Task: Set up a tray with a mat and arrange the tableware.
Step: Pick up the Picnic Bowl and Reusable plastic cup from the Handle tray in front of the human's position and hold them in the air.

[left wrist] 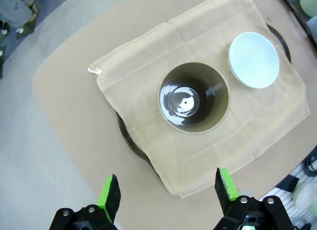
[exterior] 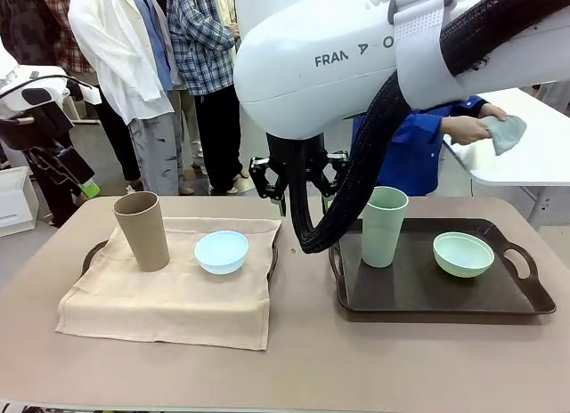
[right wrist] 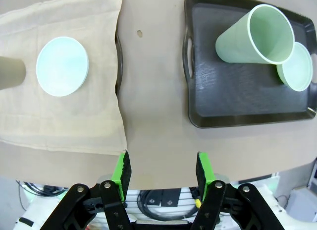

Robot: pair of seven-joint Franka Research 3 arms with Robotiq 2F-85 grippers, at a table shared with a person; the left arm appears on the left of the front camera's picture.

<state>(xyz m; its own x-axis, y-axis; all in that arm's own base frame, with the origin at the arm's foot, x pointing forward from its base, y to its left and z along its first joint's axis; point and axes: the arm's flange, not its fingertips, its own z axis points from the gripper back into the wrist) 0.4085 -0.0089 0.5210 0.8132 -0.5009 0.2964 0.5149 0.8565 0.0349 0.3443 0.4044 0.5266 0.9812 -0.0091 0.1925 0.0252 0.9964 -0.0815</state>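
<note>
While the left jaws hang wide apart, high above the upright tan cup (left wrist: 193, 97), the right jaws, partly apart and empty, are nearer the pale green cup (exterior: 387, 230).

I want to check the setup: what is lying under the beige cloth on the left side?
A dark tray lies under the beige cloth; its rim shows at both sides. The cloth covers the tray's floor, so anything else there is hidden.
</note>
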